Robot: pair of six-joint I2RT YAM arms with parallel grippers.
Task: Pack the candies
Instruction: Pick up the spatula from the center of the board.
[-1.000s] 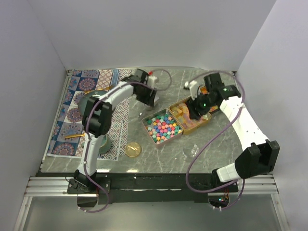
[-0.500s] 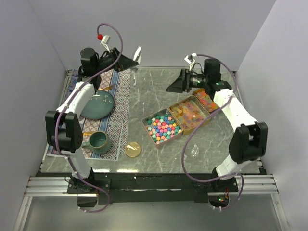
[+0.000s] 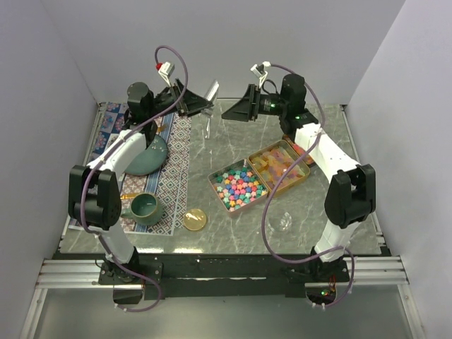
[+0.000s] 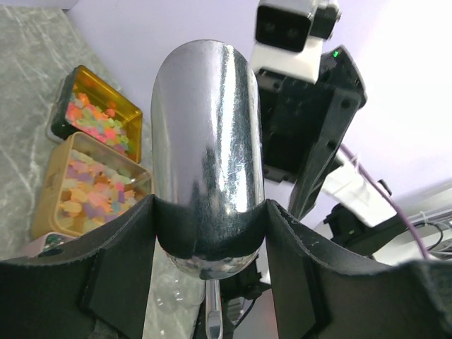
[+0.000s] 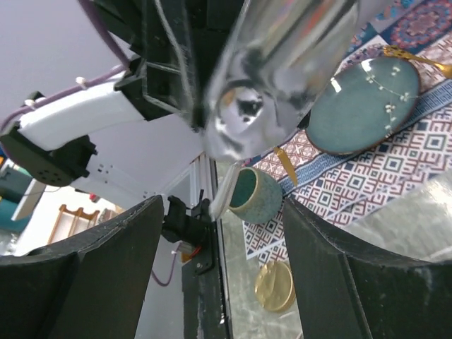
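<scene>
Pastel star candies (image 3: 240,186) fill an open square tin at mid-table. Orange-yellow gummy candies (image 3: 280,162) fill a gold tin beside it on the right. Both tins of candies (image 4: 90,192) show at the left of the left wrist view. My left gripper (image 3: 198,103) is raised at the back and shut on a shiny metal scoop (image 3: 211,92), its bowl clamped between the fingers (image 4: 116,247), its handle hanging down. My right gripper (image 3: 239,111) is open and empty, raised just right of the scoop and facing it. The scoop (image 5: 279,63) fills the top of the right wrist view.
A teal plate (image 3: 145,154) and a teal cup (image 3: 145,207) sit on a patterned mat (image 3: 176,166) at the left. A round gold lid (image 3: 195,219) lies near the front. A small clear piece (image 3: 284,222) lies front right. Grey walls stand close behind both grippers.
Both arms rose from beside the tins to the back wall. The left gripper has moved right with the scoop, and the right gripper has moved left, close to it.
</scene>
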